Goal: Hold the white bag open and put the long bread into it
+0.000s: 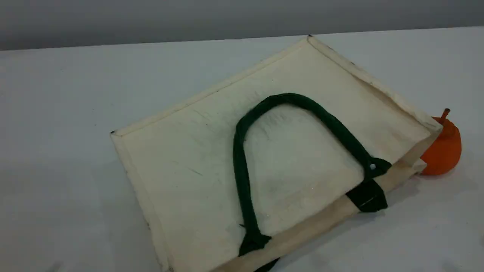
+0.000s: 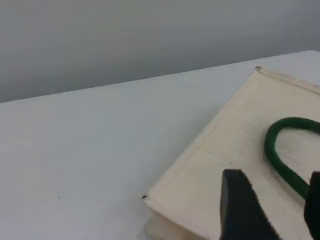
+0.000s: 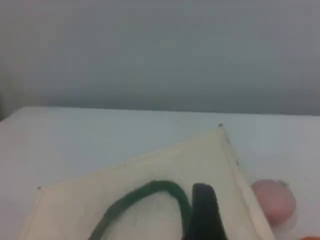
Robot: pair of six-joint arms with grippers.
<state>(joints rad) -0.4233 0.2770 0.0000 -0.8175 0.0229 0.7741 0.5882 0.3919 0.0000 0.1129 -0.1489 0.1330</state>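
Observation:
The white bag (image 1: 181, 158) lies flat on the table, its dark green rope handle (image 1: 291, 99) curled on top of it. In the left wrist view my left gripper (image 2: 276, 195) hovers over the bag (image 2: 230, 145) near one corner. Its two black fingertips stand apart, and the handle (image 2: 272, 145) runs into the gap behind them. In the right wrist view one black fingertip (image 3: 202, 210) of my right gripper shows above the bag (image 3: 200, 155), beside the handle (image 3: 150, 189), with nothing on it. Neither arm shows in the scene view. The long bread is out of view.
A round orange fruit with a stem (image 1: 444, 149) sits against the bag's right corner. A blurred pinkish round thing (image 3: 272, 200) lies just right of the bag in the right wrist view. Bare white tabletop (image 1: 56, 151) stretches to the bag's left.

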